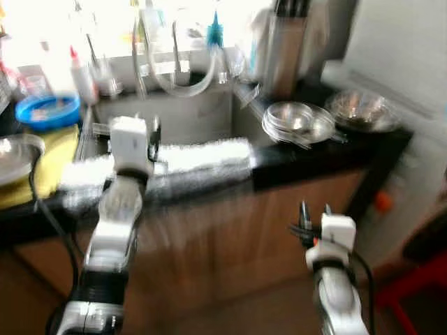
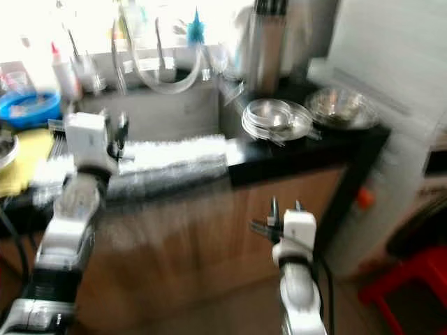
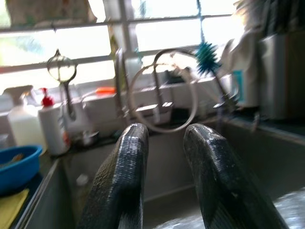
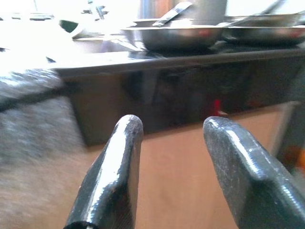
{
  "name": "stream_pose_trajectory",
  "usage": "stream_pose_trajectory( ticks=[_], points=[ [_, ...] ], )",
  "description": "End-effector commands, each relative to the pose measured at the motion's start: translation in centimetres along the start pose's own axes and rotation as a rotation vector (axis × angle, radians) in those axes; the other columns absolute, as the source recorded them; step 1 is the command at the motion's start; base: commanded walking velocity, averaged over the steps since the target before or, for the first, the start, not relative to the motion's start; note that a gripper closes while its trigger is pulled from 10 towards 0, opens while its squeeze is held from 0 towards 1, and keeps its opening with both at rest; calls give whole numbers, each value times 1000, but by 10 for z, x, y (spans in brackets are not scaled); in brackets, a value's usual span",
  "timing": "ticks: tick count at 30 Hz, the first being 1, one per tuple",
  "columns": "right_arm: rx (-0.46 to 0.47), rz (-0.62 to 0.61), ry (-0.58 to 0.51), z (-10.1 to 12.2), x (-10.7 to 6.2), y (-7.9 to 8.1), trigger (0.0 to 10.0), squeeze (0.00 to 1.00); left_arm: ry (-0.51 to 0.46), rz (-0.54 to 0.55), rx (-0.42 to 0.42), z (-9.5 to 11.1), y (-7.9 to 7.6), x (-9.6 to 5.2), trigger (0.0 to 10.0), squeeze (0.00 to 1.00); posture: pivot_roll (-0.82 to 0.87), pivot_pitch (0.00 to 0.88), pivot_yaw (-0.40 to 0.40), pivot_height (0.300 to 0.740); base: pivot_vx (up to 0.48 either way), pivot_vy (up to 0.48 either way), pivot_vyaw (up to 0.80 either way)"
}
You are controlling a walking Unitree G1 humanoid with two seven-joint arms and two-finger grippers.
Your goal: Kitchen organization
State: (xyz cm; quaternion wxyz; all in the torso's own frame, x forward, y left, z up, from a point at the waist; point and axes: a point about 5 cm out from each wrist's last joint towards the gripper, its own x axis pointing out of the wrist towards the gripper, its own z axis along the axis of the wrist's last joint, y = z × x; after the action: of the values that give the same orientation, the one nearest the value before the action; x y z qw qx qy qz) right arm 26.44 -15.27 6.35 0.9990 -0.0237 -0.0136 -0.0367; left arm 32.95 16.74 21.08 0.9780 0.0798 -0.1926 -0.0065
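Note:
The view is blurred. My left gripper [image 1: 155, 134] is raised at the front edge of the steel sink [image 1: 178, 115]; its fingers [image 3: 121, 167] stand open with nothing between them, facing the tap [image 3: 159, 90] and window. My right gripper [image 1: 315, 209] hangs low in front of the wooden cabinet [image 1: 279, 223], open and empty, and its fingers [image 4: 119, 162] point at the black counter edge [image 4: 181, 62]. Two steel bowls [image 1: 297, 120] [image 1: 360, 108] sit on the counter right of the sink. A blue bowl [image 1: 47, 110] and a yellow cloth [image 1: 54, 157] lie to the left.
A silvery strip [image 1: 199, 157] runs along the sink's front edge. A white bottle with a red cap [image 1: 82, 75], a teal brush [image 1: 215, 31] and a tall steel container [image 1: 285, 52] stand at the back. A red stool [image 1: 412, 279] stands on the floor at right.

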Motion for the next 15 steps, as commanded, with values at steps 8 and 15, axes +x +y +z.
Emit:
stream_pose_trajectory(
  ticks=[8,15],
  points=[
    [-20,-1,-11,3,2,-5,10000,0,-20,-15,-14,6,-6,3,10000,0,-80,0,-19,740,377,0,0],
    [-16,-7,-2,2,2,-6,10000,0,-15,-15,-11,5,-7,3,10000,0,-82,6,-21,740,359,0,0]
  ],
)
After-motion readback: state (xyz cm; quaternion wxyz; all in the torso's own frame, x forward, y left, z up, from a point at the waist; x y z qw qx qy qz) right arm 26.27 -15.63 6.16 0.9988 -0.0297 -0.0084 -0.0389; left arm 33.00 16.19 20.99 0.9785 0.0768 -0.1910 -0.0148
